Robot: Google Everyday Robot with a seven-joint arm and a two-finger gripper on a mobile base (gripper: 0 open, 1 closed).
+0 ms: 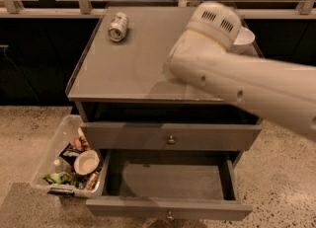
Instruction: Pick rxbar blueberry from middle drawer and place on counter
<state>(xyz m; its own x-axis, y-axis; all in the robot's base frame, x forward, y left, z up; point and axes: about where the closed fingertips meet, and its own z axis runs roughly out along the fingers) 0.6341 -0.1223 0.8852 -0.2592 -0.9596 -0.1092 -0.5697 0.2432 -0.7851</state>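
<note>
The middle drawer point(168, 181) is pulled open at the bottom of the view, and its plain grey floor shows nothing lying on it. The rxbar blueberry is out of view. My white arm point(232, 81) reaches in from the right across the counter point(128, 69). Its rounded vented housing point(213, 23) hangs over the counter's right rear part. The gripper is hidden behind that housing, over the counter's right side.
A green-white can point(118, 26) lies on its side at the counter's back left. A white bowl point(243, 38) peeks out behind the arm at the back right. A clear bin point(61, 138) of snacks sits on the floor left of the open drawer. The upper drawer front point(170, 136) is closed.
</note>
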